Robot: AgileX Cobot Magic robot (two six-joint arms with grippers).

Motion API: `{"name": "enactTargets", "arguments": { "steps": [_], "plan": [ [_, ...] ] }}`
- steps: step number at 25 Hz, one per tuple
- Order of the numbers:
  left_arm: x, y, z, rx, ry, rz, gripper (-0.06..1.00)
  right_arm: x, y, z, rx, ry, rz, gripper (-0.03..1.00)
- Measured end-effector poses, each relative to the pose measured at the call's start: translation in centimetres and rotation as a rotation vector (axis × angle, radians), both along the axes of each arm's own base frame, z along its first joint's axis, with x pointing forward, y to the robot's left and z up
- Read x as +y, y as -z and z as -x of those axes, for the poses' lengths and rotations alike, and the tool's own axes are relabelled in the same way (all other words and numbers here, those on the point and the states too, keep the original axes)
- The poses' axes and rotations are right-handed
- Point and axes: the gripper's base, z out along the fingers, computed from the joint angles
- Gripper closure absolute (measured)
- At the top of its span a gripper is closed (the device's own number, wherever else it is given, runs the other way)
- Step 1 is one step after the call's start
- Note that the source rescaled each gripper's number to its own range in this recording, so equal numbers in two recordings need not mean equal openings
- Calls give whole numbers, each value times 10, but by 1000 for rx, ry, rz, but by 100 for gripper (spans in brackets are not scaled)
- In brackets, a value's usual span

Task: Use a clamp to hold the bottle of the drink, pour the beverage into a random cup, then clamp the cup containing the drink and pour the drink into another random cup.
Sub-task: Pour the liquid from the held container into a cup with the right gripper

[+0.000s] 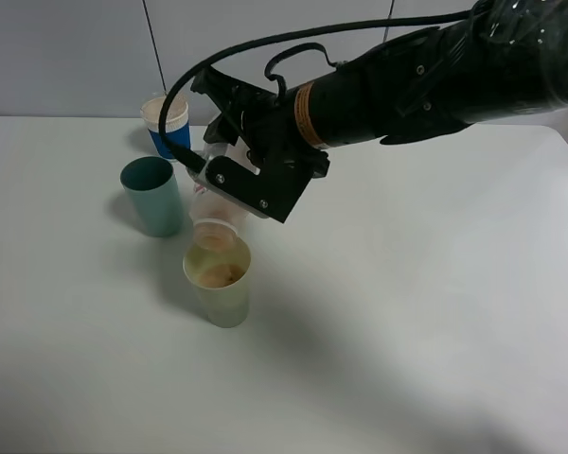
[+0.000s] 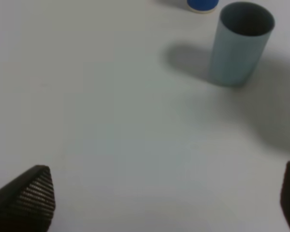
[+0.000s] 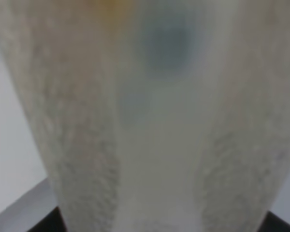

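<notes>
My right gripper [image 1: 222,175] reaches across to the left and is shut on the clear drink bottle [image 1: 211,225]. The bottle is tipped mouth-down just over a pale yellow-green cup [image 1: 220,288], which holds brownish drink. In the right wrist view the bottle [image 3: 150,121] fills the frame, blurred. A teal cup [image 1: 152,196] stands left of the bottle, and it also shows in the left wrist view [image 2: 241,43]. My left gripper [image 2: 164,200] is open and empty above bare table, with a ribbed fingertip [image 2: 31,193] at the frame's edge. The left arm is outside the exterior view.
A white cup with a blue base [image 1: 166,126] stands behind the teal cup, and its base shows in the left wrist view [image 2: 202,5]. The white table [image 1: 426,312] stretches to the right and front. A black cable [image 1: 265,47] loops above the right arm.
</notes>
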Motion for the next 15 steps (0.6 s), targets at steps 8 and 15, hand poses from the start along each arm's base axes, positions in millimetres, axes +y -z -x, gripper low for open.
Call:
{"name": "enactTargets", "arguments": {
  "steps": [8, 15],
  "plan": [
    [0, 0, 0, 0, 0, 0, -1, 1, -2, -1, 110, 111, -118, 97],
    [0, 0, 0, 0, 0, 0, -1, 1, -2, -2, 129, 130, -137, 97]
  ]
}}
